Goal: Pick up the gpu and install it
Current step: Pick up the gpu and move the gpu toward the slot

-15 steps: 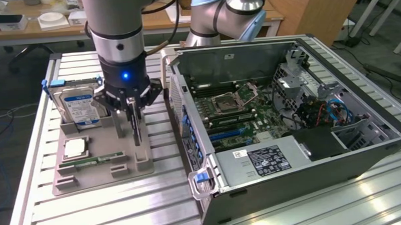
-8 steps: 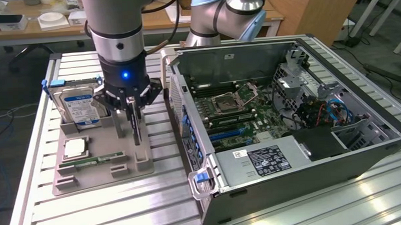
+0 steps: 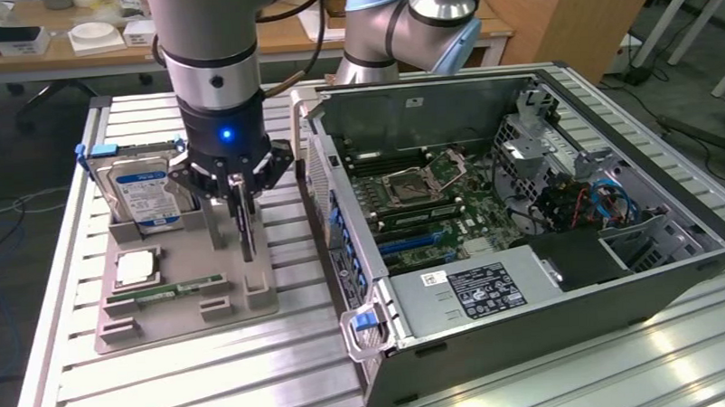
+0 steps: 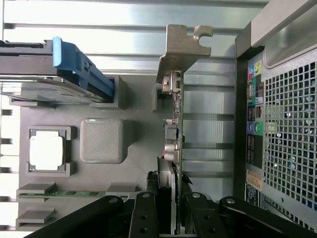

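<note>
The gpu (image 3: 245, 227) (image 4: 176, 116) is pinched between the black jaws, which are pressed against its two flat faces. It is held on edge, seen as a thin green board edge with small components and a dark block on one face. At one end a greyish metal bracket (image 4: 184, 49) with a bent, notched tab is carried. The card is positioned over the grey holder tray (image 3: 185, 311) (image 4: 133, 163), along the tray side nearest the open computer case (image 3: 523, 279) (image 4: 290, 124). Whether the card is seated in the tray cannot be told. The tray is placed toward the exterior view's left edge of the ribbed metal surface (image 3: 164, 391), the case toward its right.
</note>
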Robot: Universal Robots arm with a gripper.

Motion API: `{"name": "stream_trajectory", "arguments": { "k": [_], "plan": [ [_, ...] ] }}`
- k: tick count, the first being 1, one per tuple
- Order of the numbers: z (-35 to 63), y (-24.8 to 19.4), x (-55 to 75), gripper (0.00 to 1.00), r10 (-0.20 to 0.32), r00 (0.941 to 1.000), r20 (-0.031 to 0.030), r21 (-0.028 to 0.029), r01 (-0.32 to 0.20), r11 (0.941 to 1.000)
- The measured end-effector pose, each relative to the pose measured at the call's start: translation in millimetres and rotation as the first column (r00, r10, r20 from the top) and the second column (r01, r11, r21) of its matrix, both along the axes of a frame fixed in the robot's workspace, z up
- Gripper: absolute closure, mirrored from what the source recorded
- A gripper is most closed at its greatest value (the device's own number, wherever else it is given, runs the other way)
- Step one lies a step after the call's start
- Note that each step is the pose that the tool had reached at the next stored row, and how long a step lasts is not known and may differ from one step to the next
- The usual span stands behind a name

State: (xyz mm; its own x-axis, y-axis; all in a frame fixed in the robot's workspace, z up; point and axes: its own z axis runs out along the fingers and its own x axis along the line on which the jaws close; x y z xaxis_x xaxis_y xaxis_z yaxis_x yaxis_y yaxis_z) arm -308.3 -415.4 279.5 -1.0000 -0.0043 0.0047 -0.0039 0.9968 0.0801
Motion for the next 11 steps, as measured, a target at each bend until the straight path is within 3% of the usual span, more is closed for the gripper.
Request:
{"name": "stream_trajectory", "arguments": {
  "k": [3, 11],
  "plan": [
    [7.9, 0.0, 0.0, 0.73, 0.0, 1.0, 0.0001, 0.0043, 0.0, 1.0],
    [9.3, 0.0, 0.0, 0.73, 0.0, 1.0, 0.0, 0.0055, 0.0, 1.0]
  ]
}}
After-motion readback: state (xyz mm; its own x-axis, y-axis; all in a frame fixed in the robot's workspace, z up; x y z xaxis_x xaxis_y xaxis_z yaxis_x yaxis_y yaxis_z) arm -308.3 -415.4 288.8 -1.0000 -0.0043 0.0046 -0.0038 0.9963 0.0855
